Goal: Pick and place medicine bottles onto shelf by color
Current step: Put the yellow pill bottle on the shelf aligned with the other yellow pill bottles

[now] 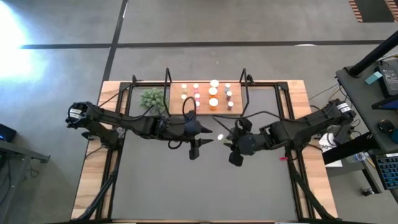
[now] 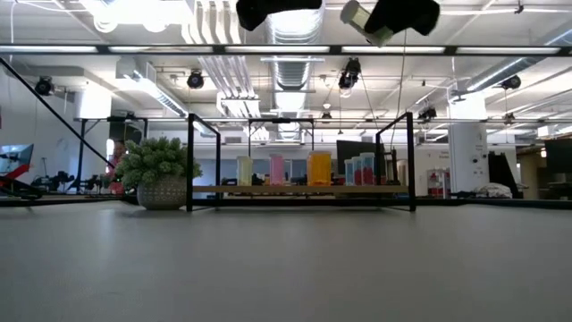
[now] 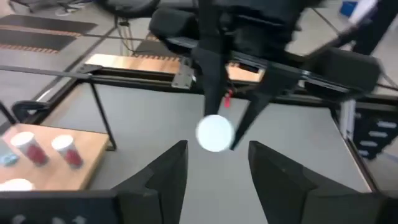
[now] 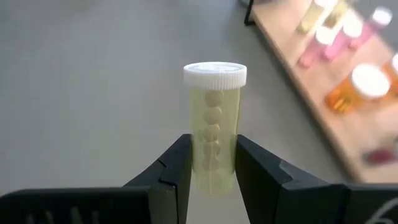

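Observation:
A yellow-green medicine bottle (image 4: 213,140) with a white cap (image 1: 220,136) hangs high over the middle of the dark mat (image 1: 205,186), in my right gripper (image 4: 213,163), which is shut on it. My left gripper (image 3: 214,168) is open and faces it from the table's left. The cap (image 3: 215,132) shows just beyond the left fingertips, apart from them. The shelf (image 1: 177,106) stands at the far edge with several orange, pink and pale bottles (image 1: 213,93) upright on its board. In the low view both grippers (image 2: 277,11) (image 2: 393,18) show only at the top edge. My right gripper pinches the lower half of the bottle's body (image 4: 213,174) between its two fingers (image 4: 177,168). The fingers come from the table's right, slanting down, and lie along the bottle. The capped end (image 4: 214,74) sticks out beyond the fingertips toward my left gripper. The bottle is lifted clear of the mat.
A small green plant (image 1: 152,98) in a pot (image 2: 163,191) stands left of the shelf. Black frame uprights (image 1: 247,84) rise at the shelf's short ends. The near half of the mat (image 2: 286,268) lies bare. A desk with gear (image 1: 379,93) stands beyond the right edge.

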Robot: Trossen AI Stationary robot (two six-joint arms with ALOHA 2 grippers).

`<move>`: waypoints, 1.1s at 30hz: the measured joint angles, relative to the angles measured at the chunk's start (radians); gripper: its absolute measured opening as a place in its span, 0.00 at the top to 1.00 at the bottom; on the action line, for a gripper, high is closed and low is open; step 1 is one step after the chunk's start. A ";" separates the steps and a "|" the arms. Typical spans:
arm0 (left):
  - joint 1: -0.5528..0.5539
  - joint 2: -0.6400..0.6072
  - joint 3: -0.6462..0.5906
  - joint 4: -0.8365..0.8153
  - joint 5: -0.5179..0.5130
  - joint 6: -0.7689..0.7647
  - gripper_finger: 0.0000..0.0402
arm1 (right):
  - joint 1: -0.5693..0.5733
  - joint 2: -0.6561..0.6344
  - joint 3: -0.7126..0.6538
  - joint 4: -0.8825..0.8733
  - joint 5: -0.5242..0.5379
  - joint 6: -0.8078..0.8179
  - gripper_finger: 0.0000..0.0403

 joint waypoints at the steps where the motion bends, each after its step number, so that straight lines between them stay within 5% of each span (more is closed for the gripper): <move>1: 0.006 0.000 0.000 0.004 0.000 -0.004 0.61 | -0.010 0.000 0.010 -0.001 -0.003 -0.030 0.75; 13: 0.048 0.002 0.000 0.096 -0.027 -0.026 0.43 | -0.106 0.000 0.137 -0.014 -0.004 -0.344 0.75; 33: 0.056 0.020 0.000 0.170 -0.024 -0.078 0.42 | -0.122 0.001 0.143 0.045 -0.004 -0.485 0.75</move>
